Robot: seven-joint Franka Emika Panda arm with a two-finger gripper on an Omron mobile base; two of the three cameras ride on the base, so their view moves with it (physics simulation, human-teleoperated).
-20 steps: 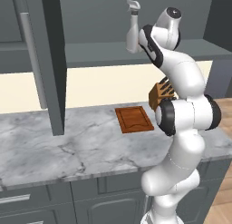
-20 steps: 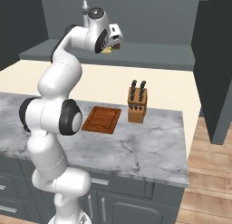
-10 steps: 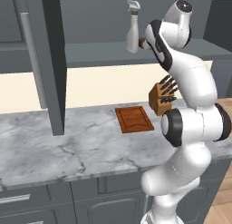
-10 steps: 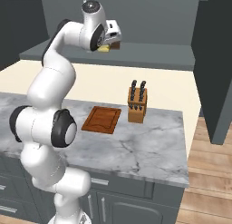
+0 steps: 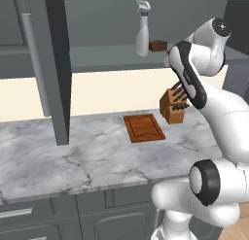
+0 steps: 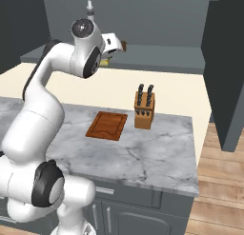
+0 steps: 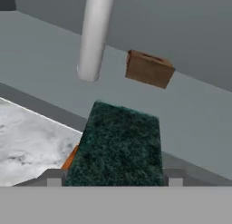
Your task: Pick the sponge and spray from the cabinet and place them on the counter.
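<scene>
The sponge (image 7: 118, 146), dark green on top, sits between my two fingertips (image 7: 54, 177), and my gripper (image 7: 114, 177) is shut on it. It hangs over the front edge of the cabinet shelf (image 7: 190, 109). A yellow sliver of the sponge (image 6: 105, 62) peeks out under the hand in the right base view. The spray (image 5: 142, 30) stands upright on the shelf, just beyond and left of the sponge, and shows as a white tube (image 7: 94, 37) in the hand view. Below lies the marble counter (image 5: 73, 156).
A small brown box (image 5: 157, 45) rests on the shelf right of the spray. The open cabinet door (image 5: 53, 64) juts out at left. A wooden cutting board (image 5: 143, 128) and a knife block (image 5: 173, 107) stand on the counter under the hand.
The hand has drawn back a little from the shelf with the sponge in its grip, and the arm's upper links have swung out toward the cameras. The spray and box have not moved.
</scene>
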